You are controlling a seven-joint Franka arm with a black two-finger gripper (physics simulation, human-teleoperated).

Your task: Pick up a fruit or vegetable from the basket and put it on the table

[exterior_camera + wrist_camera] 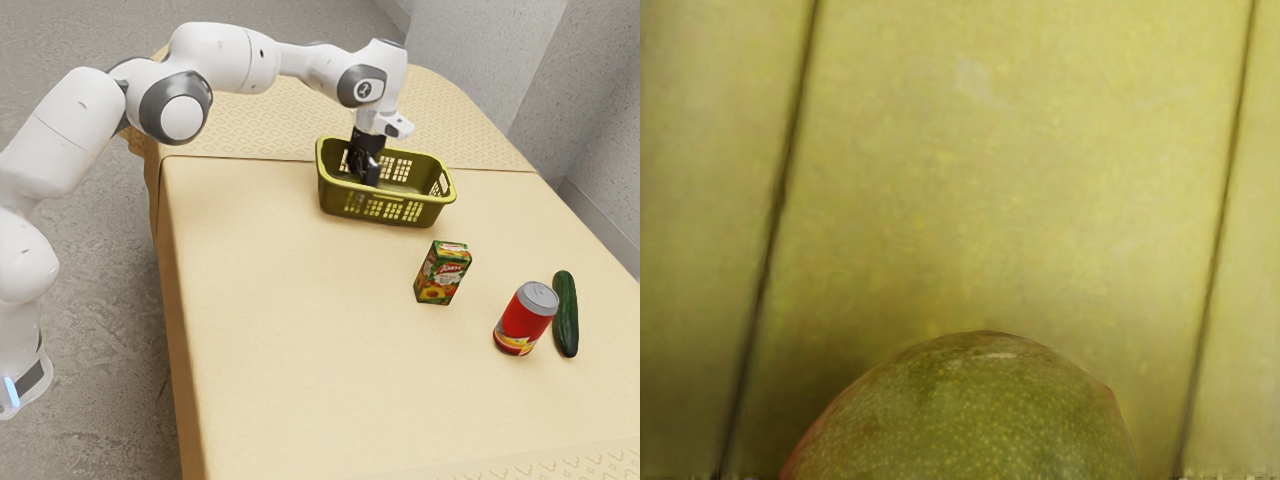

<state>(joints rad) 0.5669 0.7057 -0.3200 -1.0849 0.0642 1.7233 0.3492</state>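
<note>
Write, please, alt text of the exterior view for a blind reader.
A white robot arm reaches its black gripper into an olive plastic basket on a cream table. Also there: a boxy green carton, a red metal can, and a long green cucumber beside the can.

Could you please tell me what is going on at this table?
A robot arm has its gripper down inside a green basket, at a greenish fruit. I can't tell whether it has hold of it. The fruit is not yet out on the table, where a drink carton and a red can stand and a cucumber lies.
</note>
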